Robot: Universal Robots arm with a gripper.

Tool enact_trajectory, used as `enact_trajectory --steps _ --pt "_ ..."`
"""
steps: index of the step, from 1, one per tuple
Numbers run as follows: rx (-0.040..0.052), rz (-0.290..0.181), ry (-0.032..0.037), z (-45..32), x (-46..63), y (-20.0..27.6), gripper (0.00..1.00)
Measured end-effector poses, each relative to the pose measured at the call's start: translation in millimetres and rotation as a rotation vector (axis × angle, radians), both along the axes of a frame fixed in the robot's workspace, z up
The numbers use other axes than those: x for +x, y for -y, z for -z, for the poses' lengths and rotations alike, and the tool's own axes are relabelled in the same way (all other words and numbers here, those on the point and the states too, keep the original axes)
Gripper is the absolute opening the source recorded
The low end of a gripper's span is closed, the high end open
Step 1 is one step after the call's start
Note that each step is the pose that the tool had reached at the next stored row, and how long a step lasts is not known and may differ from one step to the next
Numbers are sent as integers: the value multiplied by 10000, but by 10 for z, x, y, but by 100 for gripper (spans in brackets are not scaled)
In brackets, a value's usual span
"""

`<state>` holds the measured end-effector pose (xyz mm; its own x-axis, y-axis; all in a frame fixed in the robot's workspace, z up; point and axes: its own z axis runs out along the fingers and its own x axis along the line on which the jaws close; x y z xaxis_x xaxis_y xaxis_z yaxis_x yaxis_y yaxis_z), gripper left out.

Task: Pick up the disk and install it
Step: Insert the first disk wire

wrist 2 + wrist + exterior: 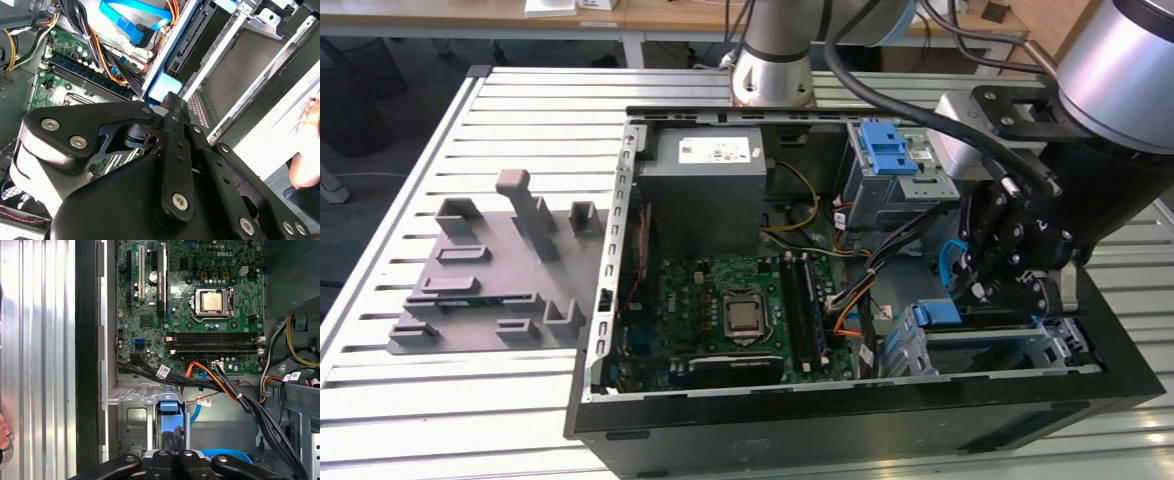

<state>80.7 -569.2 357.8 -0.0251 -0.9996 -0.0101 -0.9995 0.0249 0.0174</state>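
Roughly, exterior view: gripper (991, 298) low inside the computer case (854, 420), over the disk (937, 314) lying in the corner drive bay (1067, 345); second wrist view: fingers (173, 131) closed together, tips at the disk's blue end; first wrist view: likewise, nothing visibly clamped

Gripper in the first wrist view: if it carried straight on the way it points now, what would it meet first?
Most likely the blue plastic piece directly ahead of the gripper, set in the silver metal bay. They look very close, perhaps touching; depth is unclear.
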Motion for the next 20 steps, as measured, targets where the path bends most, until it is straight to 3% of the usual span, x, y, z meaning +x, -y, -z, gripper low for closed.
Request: enact_trajectory --steps 10,20 --pt "1 0 0 6 137 0 11" --pt "1 0 -5 6 374 0 11"
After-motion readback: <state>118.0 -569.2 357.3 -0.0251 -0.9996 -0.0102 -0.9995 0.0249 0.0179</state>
